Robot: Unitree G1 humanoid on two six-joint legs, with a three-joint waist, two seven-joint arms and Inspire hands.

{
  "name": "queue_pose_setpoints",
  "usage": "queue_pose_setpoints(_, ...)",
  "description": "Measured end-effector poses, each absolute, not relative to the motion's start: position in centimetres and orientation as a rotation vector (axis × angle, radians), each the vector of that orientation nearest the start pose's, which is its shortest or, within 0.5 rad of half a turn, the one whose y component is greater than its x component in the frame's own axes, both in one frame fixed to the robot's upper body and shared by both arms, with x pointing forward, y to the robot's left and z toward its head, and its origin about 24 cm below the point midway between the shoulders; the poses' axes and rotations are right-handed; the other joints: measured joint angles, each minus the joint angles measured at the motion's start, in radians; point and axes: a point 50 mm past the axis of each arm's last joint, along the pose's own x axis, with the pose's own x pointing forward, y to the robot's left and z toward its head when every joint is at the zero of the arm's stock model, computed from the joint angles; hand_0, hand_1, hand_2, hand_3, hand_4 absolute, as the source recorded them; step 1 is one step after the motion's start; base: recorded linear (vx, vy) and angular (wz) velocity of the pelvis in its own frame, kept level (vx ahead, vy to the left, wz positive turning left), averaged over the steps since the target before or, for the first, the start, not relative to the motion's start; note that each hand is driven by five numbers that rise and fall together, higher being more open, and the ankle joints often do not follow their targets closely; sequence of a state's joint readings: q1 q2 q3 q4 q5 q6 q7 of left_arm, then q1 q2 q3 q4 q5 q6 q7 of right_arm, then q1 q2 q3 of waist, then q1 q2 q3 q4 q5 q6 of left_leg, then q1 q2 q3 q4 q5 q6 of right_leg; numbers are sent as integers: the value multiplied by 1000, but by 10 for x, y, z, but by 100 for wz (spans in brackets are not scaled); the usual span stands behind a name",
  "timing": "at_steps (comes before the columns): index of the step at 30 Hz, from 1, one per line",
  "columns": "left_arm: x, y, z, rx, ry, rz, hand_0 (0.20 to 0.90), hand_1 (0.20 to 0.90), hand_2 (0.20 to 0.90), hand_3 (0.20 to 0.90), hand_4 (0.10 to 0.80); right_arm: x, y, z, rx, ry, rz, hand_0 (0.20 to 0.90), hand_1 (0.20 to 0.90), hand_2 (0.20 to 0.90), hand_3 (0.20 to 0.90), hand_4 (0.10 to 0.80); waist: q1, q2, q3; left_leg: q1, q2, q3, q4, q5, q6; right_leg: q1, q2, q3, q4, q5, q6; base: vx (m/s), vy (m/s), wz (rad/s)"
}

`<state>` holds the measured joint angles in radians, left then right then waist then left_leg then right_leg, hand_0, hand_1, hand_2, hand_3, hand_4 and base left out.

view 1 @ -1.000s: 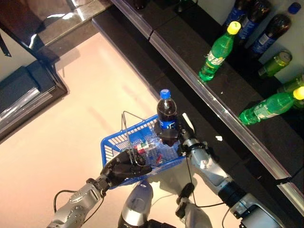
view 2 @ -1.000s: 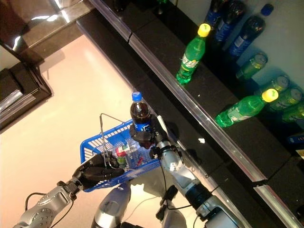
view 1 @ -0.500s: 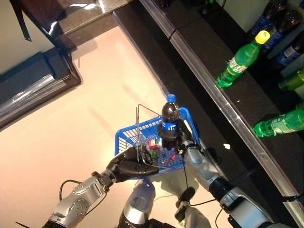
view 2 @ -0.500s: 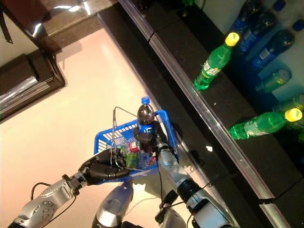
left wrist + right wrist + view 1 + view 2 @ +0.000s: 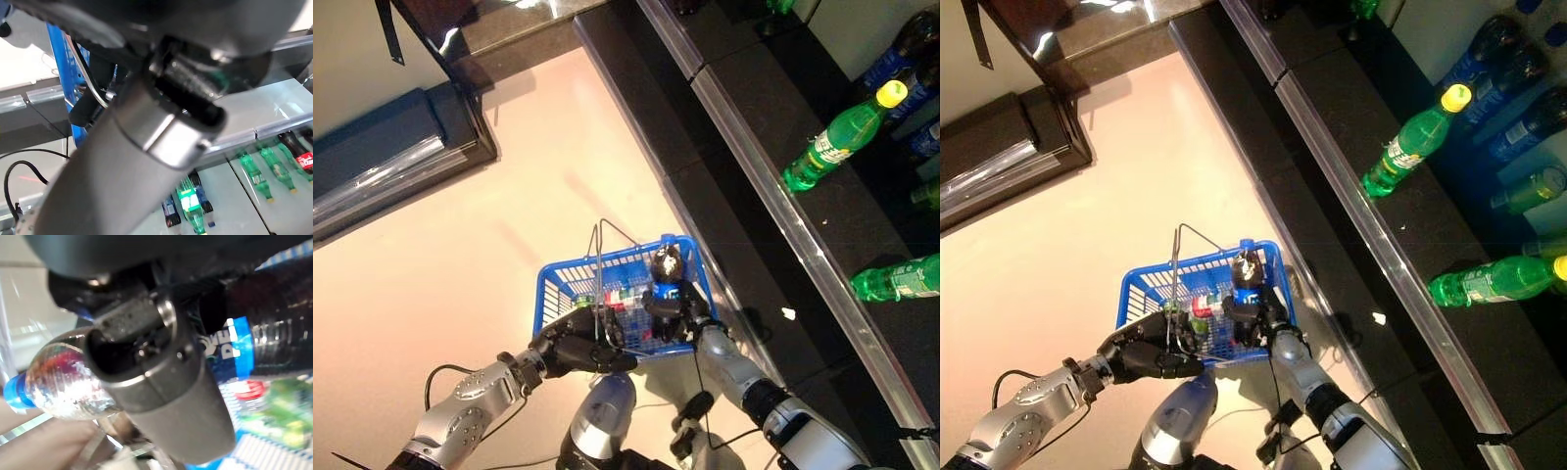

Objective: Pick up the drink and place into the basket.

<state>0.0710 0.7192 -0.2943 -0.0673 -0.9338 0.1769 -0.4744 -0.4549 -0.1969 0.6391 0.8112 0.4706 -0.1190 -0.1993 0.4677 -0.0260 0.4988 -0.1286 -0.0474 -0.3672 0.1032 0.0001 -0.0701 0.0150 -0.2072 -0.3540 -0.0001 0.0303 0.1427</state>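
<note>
A dark cola bottle point(image 5: 666, 266) with a blue label stands tilted inside the blue wire basket point(image 5: 548, 284), at its right end. My right hand point(image 5: 674, 309) is shut round the bottle's lower part; in the right wrist view its fingers wrap the bottle point(image 5: 63, 382) by the blue label. My left hand point(image 5: 576, 349) is at the basket's near side, shut on the thin wire handle point(image 5: 601, 257), which stands up over the basket. The left wrist view shows mostly my arm, plus a strip of the basket point(image 5: 58, 63).
Several small red and green drinks point(image 5: 619, 296) lie in the basket. A long dark shelf with a metal rail point(image 5: 773, 196) runs along the right, carrying green bottles point(image 5: 842, 132) and dark ones point(image 5: 901, 49). A dark cabinet point(image 5: 401, 127) stands at the upper left.
The cola bottle has gone down from above the basket's rim into the basket, still in my right hand. My left hand keeps the handle. The camera has shifted.
</note>
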Motion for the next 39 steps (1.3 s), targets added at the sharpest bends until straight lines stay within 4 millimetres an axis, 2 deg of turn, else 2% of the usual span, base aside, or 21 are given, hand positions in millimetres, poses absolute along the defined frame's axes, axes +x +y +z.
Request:
queue_pose_setpoints(4, 213, 189, 40, -294, 364, -744, 300, 300, 300, 200, 100, 295, -98, -35, -280, 372, 258, 300, 300, 300, 200, 100, 4, -15, 4, 0, 0, -2, 1, 0, 0, 1, 1, -1, 0, 0, 0, 14, -54, 1)
queue_pose_setpoints(10, 219, 186, 45, -282, 372, -772, 300, 300, 300, 200, 100, 303, -98, -35, -641, 371, 347, 300, 300, 300, 200, 100, 25, -51, 6, 0, -2, -5, 1, 0, 0, 1, 5, -4, 0, -2, -2, 20, -32, 1)
queue_pose_setpoints(14, 219, 185, 44, -287, 375, -773, 300, 300, 300, 200, 100, 303, -96, -38, -870, 382, 408, 300, 300, 300, 200, 100, 26, -60, 7, 0, -3, -6, 1, 0, 0, 1, 4, -4, 1, -2, -1, 0, 0, 0)
queue_pose_setpoints(21, 219, 183, 43, -267, 395, -784, 300, 300, 300, 200, 100, 310, -92, -42, -959, 524, 411, 300, 300, 300, 200, 100, 28, -61, 7, 1, -3, -10, 1, 0, -1, 4, 5, -7, 1, -2, -2, 36, -24, 2)
queue_pose_setpoints(27, 222, 172, 48, -271, 391, -823, 300, 300, 300, 200, 100, 317, -100, -39, -1009, 643, 342, 300, 300, 300, 200, 100, 57, -61, 7, 4, -9, -30, 3, 1, -2, 22, 4, -22, -1, -10, 2, 46, -16, 12)
queue_pose_setpoints(28, 222, 171, 48, -275, 388, -827, 300, 300, 300, 200, 100, 317, -101, -38, -1006, 649, 337, 333, 333, 333, 238, 138, 59, -61, 7, 4, -9, -31, 3, 1, -2, 24, 4, -21, -1, -10, 2, 44, -2, 7)
queue_pose_setpoints(29, 221, 169, 48, -276, 388, -836, 300, 300, 300, 200, 100, 317, -103, -39, -1008, 659, 328, 392, 392, 392, 307, 207, 59, -61, 7, 6, -10, -35, 4, 1, -2, 28, 3, -21, -1, -11, 3, 25, 0, 7)
queue_pose_setpoints(30, 221, 168, 48, -276, 389, -841, 300, 300, 300, 200, 100, 317, -103, -39, -1009, 664, 325, 811, 811, 811, 796, 696, 59, -61, 7, 6, -11, -36, 5, 1, -2, 29, 3, -21, -1, -12, 3, 39, 0, 7)
queue_pose_setpoints(31, 222, 166, 49, -274, 390, -849, 300, 300, 300, 200, 100, 316, -104, -40, -1011, 673, 319, 900, 900, 900, 900, 800, 60, -61, 7, 6, -11, -37, 7, 1, -2, 31, 4, -22, -1, -12, 3, 33, 0, 5)
queue_pose_setpoints(39, 225, 164, 50, -255, 411, -862, 300, 300, 300, 200, 100, 312, -109, -45, -986, 713, 267, 900, 900, 900, 900, 800, 65, -62, 7, 6, -14, -38, 19, 0, -4, 36, 4, -21, 5, -12, 3, 16, 0, 1)
